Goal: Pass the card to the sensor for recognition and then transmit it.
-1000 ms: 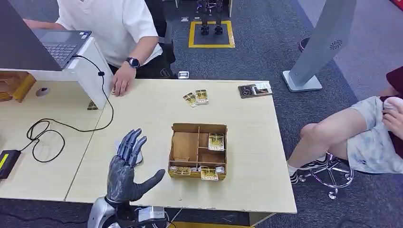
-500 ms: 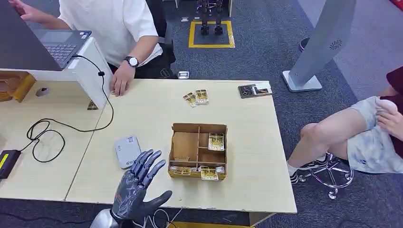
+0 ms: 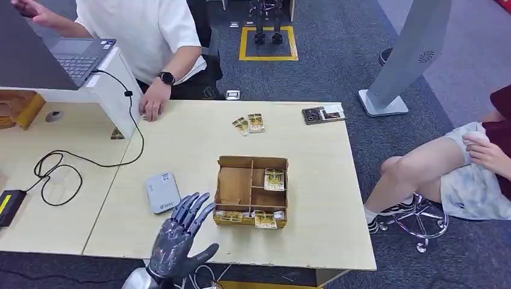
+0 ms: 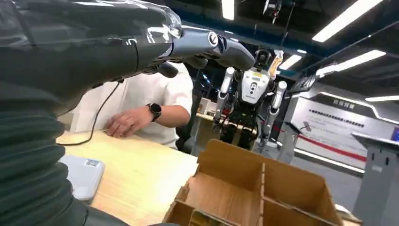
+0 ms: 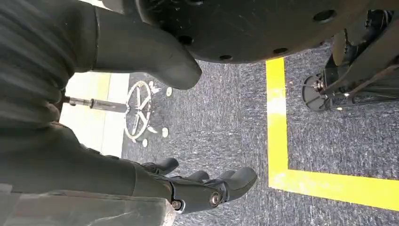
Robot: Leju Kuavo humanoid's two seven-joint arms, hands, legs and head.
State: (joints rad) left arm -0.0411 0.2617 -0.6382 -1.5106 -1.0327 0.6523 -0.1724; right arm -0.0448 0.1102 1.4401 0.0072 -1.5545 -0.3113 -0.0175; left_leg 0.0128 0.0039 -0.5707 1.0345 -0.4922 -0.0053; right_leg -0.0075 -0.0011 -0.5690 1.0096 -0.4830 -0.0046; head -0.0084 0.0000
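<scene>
Left hand (image 3: 179,236) spread wide, holding nothing, beside the card box (image 3: 251,191).
You're still at pickup: reach into the box's near compartment for a card (image 3: 265,220).

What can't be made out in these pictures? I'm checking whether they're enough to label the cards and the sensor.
- Card faces in the cardboard box: too small to read in the head view; cut off by the bottom edge in the left wrist view.
- The grey sensor: its label is too small in the head view; the left hand covers part of it in the wrist view.
- Right hand: hangs over the floor, table outside that view.
</scene>
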